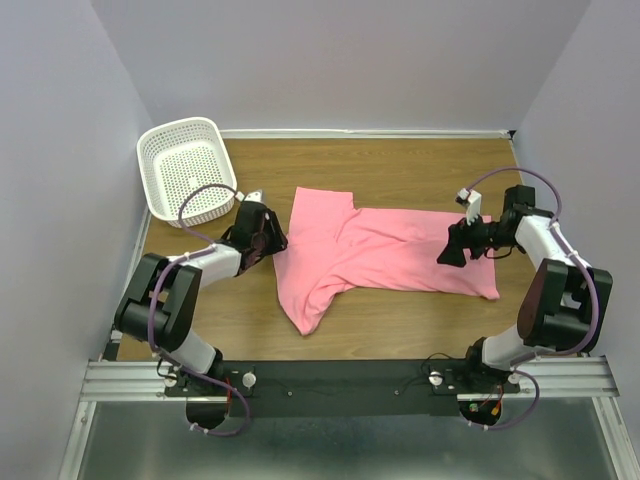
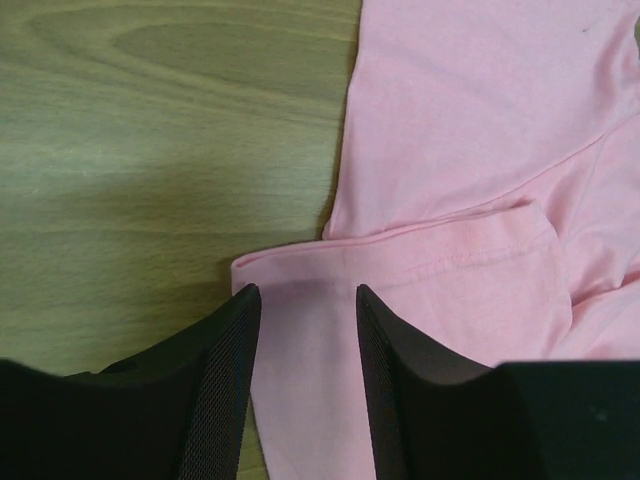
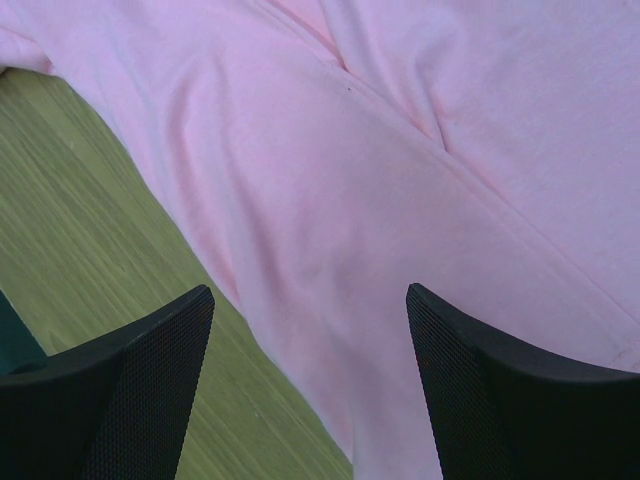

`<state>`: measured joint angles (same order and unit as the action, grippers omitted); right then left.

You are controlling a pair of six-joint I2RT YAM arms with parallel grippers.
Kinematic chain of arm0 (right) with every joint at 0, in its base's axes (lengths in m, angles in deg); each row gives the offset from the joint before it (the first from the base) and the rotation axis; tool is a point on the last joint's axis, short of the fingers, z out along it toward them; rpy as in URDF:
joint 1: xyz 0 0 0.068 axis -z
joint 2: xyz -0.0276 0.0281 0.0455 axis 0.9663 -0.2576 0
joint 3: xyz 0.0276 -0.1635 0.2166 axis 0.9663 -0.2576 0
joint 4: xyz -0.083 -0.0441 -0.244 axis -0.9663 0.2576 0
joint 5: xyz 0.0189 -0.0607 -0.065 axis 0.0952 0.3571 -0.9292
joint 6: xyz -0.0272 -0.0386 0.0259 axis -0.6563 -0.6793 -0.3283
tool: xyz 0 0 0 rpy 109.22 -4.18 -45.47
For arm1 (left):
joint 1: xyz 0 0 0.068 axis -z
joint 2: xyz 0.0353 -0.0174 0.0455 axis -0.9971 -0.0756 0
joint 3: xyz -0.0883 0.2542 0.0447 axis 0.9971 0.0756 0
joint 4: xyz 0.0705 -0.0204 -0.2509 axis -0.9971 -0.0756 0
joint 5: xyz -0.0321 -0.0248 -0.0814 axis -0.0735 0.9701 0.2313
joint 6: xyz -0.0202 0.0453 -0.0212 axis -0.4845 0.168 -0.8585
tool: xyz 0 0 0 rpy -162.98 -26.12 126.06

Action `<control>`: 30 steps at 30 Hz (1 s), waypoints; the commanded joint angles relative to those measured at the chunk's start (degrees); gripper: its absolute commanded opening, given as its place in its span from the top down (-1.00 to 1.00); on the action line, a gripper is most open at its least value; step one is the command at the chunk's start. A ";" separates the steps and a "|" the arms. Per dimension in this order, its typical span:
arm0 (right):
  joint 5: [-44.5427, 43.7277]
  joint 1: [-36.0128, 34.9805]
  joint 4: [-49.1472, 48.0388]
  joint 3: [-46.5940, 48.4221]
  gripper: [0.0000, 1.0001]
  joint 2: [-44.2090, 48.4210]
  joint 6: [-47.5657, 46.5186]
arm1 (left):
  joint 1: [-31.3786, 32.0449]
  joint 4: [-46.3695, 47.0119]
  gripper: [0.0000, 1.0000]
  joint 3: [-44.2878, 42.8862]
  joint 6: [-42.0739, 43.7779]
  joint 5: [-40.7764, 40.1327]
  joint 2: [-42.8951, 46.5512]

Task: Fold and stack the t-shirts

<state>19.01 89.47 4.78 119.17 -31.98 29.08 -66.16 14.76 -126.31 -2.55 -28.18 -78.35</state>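
The pink t-shirt [image 1: 380, 250] lies rumpled across the middle of the wooden table, partly folded, one sleeve end pointing to the near left. My left gripper [image 1: 272, 240] is at the shirt's left edge, open, its jaws over a hemmed edge of the cloth [image 2: 400, 270]. My right gripper [image 1: 447, 252] is over the shirt's right part, open wide, with pink cloth [image 3: 400, 150] below and between its jaws. Neither gripper holds the cloth.
A white perforated basket [image 1: 186, 168] stands at the far left of the table, behind the left arm. Bare wood [image 1: 400, 170] lies behind the shirt and along the near edge [image 1: 400, 325]. Walls close in on both sides.
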 commanded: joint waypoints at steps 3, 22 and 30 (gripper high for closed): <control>2.26 0.55 0.01 -0.04 -0.70 3.61 -0.17 | -0.35 -5.07 0.06 -4.73 2.12 3.99 -4.19; 4.80 1.34 0.09 -1.19 -0.73 8.88 -0.87 | -1.23 -16.94 -0.11 -9.57 3.95 -3.92 -6.64; 4.63 2.39 0.09 -2.24 -0.75 10.91 -1.49 | -1.40 -18.70 0.11 -13.00 6.68 -0.15 -11.75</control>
<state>21.88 90.97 4.78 117.71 -22.38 28.64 -67.29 0.56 -139.25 1.91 -30.43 -86.94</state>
